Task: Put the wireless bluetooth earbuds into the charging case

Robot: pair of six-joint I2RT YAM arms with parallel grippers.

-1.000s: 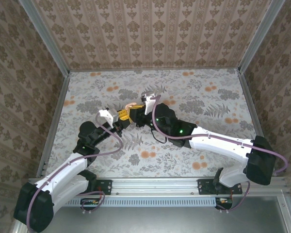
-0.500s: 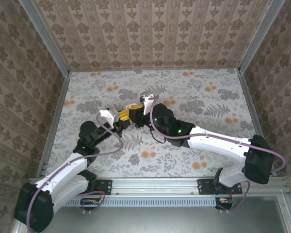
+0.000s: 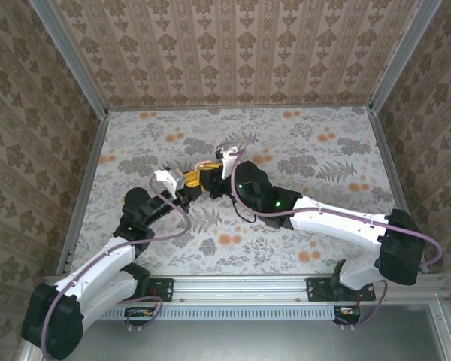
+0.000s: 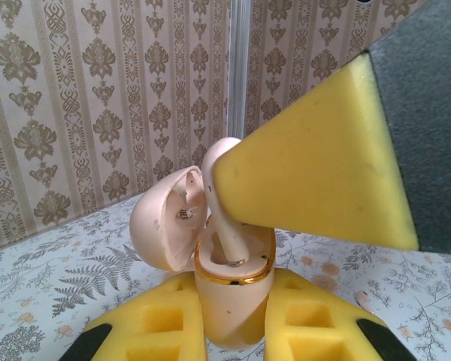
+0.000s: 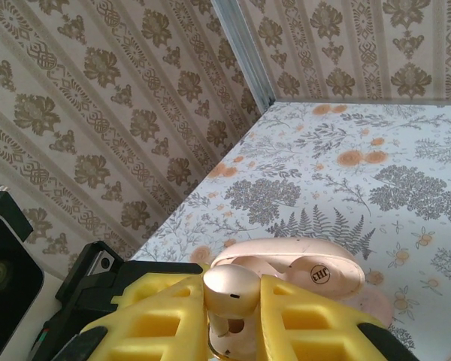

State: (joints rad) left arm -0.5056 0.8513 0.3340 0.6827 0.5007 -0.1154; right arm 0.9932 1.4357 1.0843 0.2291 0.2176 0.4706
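My left gripper (image 4: pixel 234 325) is shut on the pale pink charging case (image 4: pixel 233 297), which stands upright between the yellow pads with its gold rim up. Its lid (image 4: pixel 165 222) hangs open to the left. My right gripper (image 5: pixel 233 320) is shut on one pink earbud (image 5: pixel 231 289) by its head. The earbud (image 4: pixel 224 226) is tilted over the case, its stem tip down inside the case opening. The open lid (image 5: pixel 301 271) shows just behind the earbud. Both grippers meet above the table's middle, left gripper (image 3: pixel 186 188) against right gripper (image 3: pixel 209 177).
The floral table (image 3: pixel 301 143) spreads out round the arms, with patterned walls on three sides and metal corner posts (image 4: pixel 239 68). The right gripper's yellow pad (image 4: pixel 316 173) looms over the case in the left wrist view.
The right gripper has held its place. Both grips are unchanged.
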